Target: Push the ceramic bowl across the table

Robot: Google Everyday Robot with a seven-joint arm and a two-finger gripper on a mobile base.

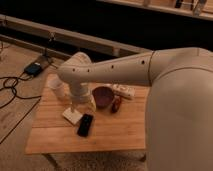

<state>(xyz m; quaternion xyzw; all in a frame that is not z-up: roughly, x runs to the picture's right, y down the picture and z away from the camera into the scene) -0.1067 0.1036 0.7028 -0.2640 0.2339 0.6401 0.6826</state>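
Observation:
The dark maroon ceramic bowl (103, 96) stands upright on the light wooden table (115, 132), near the middle of its far half. My arm reaches in from the right, bends at a joint above the table's left part and drops down. My gripper (81, 104) hangs just left of the bowl, close to its rim, well above the tabletop. I cannot tell whether it touches the bowl. The arm hides part of the table behind it.
A translucent white cup (56, 86) stands at the far left of the table. A black phone (85, 125) and a small white flat object (71, 116) lie in front of the gripper. A white power strip (123, 91) and a small dark reddish item (116, 104) lie right of the bowl. Cables and a blue box (33, 68) lie on the floor at the left.

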